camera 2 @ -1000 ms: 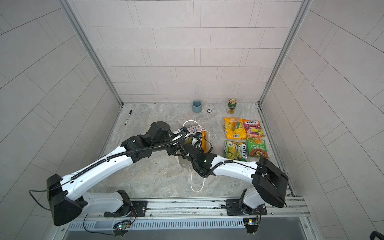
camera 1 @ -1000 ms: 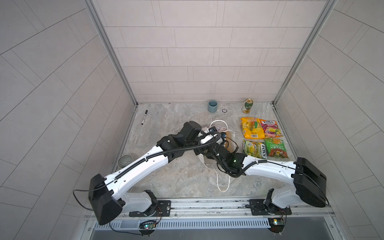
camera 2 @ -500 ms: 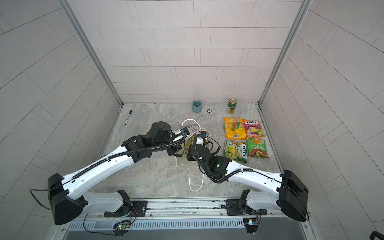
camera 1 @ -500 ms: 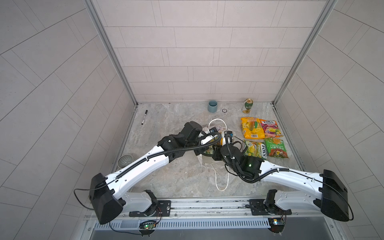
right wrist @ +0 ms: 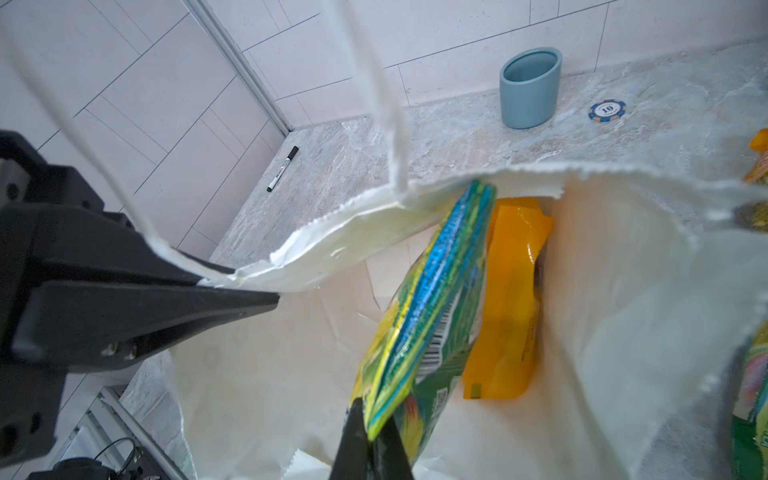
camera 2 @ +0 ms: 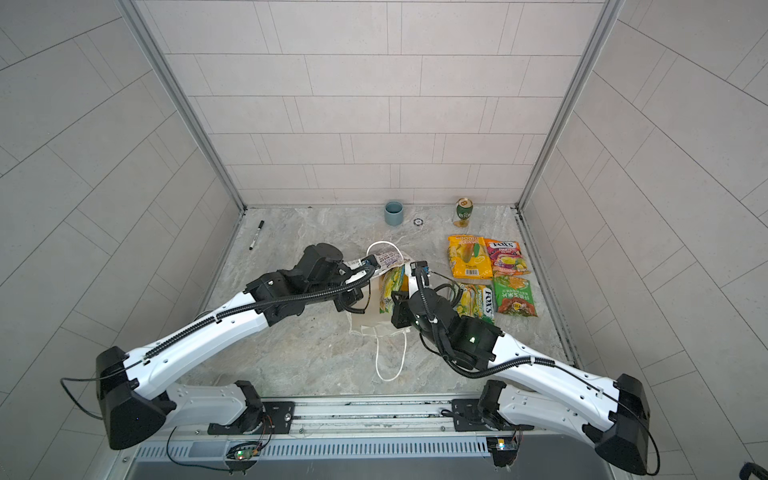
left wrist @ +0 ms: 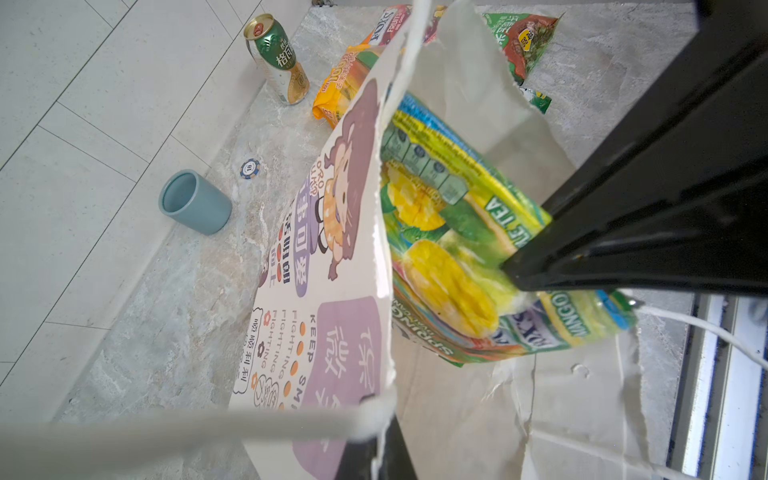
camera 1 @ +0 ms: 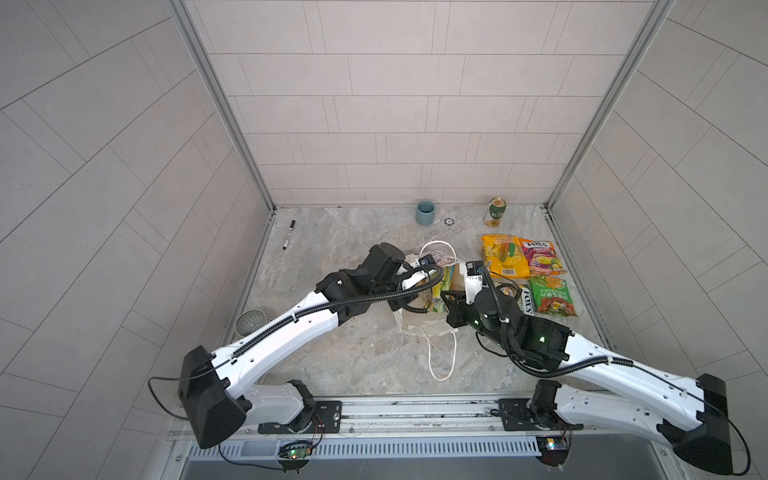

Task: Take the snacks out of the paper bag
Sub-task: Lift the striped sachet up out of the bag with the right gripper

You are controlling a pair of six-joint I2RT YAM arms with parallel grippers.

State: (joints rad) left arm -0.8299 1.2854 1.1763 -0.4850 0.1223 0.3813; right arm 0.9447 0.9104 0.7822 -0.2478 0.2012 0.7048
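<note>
left gripper (right wrist: 266,297): clamped on the rim of the paper bag (right wrist: 623,316), right beside a cord handle (right wrist: 390,145); the mouth is kept spread.
right gripper (right wrist: 369,440): pinched on the edge of a green-yellow packet (right wrist: 432,316), which sits mostly within the bag mouth.
orange packet (right wrist: 511,291): seen deeper inside the bag, behind the gripped one.
bag: located mid-table (camera 1: 353,249) in both top views.
loose packets (camera 1: 505,257): four, laid flat at 2–3 o'clock from the bag.
can (camera 1: 496,212): upright at 1 o'clock, by the back wall.
</note>
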